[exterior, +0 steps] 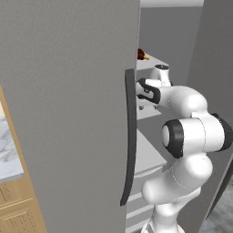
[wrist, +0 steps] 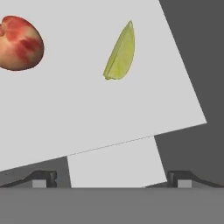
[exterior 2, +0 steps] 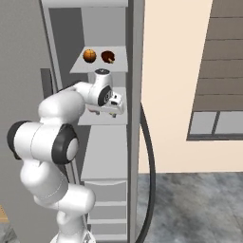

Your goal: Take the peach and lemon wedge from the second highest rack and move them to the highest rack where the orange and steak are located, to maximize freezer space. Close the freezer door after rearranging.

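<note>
The gripper (wrist: 112, 178) hangs wide open and empty over the second rack (wrist: 87, 113), peach (wrist: 19, 42) and lemon wedge (wrist: 120, 53) lying apart below it, seemingly lining up a first pick.

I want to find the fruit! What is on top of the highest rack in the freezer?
The highest rack holds the orange and the steak, side by side. Its left part is in view.
</note>
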Available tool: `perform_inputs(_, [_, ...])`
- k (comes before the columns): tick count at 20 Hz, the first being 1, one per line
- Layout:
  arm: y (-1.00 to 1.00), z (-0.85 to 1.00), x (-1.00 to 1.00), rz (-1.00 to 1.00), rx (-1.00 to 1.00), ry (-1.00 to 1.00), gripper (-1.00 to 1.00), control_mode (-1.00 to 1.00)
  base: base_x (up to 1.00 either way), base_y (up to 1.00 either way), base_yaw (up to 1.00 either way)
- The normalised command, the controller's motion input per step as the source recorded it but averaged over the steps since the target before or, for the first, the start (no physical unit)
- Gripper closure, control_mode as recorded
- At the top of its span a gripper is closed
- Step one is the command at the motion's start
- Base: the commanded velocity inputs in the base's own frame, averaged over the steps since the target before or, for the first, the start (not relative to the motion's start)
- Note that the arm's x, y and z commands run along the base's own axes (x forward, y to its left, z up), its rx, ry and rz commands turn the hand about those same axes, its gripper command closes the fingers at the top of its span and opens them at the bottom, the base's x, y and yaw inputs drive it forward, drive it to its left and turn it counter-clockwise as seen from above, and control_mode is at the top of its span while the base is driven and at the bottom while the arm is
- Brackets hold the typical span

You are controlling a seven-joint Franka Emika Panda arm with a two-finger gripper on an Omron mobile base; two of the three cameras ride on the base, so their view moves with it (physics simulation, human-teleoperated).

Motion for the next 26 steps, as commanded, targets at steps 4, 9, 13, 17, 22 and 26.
perform_inputs(4, [-0.14,-0.01,0.54,-0.02,0.0,0.01,-1.0,-1.0,0.0,0.0,0.0])
perform_inputs(9, [-0.1,-0.07,0.57,0.0,0.0,0.07,-1.0,-1.0,0.0,0.0,0.0])
perform_inputs(13, [0.0,-0.22,0.41,0.0,0.0,0.05,-1.0,-1.0,0.0,0.0,0.0])
perform_inputs(17, [0.01,-0.29,0.37,0.0,0.0,0.06,-1.0,-1.0,0.0,0.0,0.0])
perform_inputs(22, [0.01,-0.23,0.43,0.0,0.0,0.09,-1.0,-1.0,0.0,0.0,0.0])
perform_inputs(26, [0.0,-0.1,0.45,0.0,0.0,0.06,-1.0,-1.0,0.0,0.0,0.0])
